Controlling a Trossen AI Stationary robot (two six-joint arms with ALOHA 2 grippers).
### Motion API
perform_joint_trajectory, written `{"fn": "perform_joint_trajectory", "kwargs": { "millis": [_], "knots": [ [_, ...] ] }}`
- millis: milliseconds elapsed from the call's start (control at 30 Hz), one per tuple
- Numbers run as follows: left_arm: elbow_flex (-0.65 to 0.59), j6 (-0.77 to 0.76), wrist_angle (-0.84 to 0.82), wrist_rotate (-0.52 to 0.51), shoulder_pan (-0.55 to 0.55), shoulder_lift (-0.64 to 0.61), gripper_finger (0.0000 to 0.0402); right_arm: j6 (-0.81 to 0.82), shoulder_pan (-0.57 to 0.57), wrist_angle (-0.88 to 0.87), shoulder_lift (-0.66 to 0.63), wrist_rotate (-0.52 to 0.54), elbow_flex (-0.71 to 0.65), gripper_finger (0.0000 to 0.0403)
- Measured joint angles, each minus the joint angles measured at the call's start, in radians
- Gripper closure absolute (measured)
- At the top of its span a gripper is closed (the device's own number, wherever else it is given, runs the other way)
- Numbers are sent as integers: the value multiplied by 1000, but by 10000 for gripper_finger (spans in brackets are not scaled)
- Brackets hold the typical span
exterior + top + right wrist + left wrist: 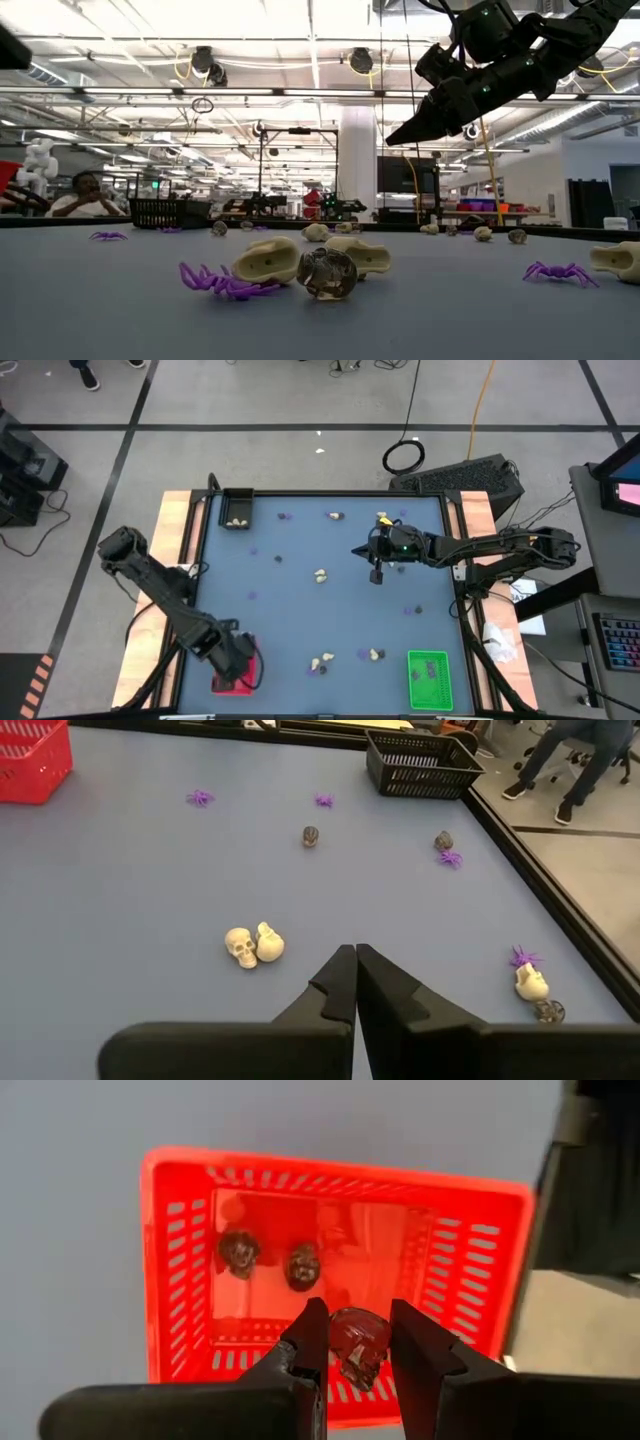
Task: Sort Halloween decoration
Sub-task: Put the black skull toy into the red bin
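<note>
The left gripper pinches a glossy dark skull between its fingers, directly above the slotted red plastic basket, where two more dark skulls lie. The right gripper, fingers pressed together, hangs over the table; cream skulls lie just ahead.

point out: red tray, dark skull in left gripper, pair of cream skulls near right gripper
red tray (180, 1270), left wrist view, its slotted side wall.
dark skull (357, 1342), left wrist view, its face, between the left gripper's fingers.
cream skulls (241, 947), right wrist view, the nearer skull's forehead.
</note>
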Motion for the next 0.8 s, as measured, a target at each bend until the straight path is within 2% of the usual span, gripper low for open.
{"fn": "perform_joint_trajectory", "kwargs": {
  "millis": [233,333,500,700,800],
  "knots": [
    [-99,-47,80,-59,-16,19,338,22,0,0,0,0,0,403],
    [-149,-44,167,-62,-7,17,338,22,0,0,0,0,0,403],
    [-188,-44,202,-64,5,17,337,22,0,0,0,0,0,403],
    [-181,-43,201,-61,7,17,255,22,2,-2,0,0,0,403],
    [-159,-23,190,-24,8,17,232,19,2,-14,0,0,0,403]
  ]
}}
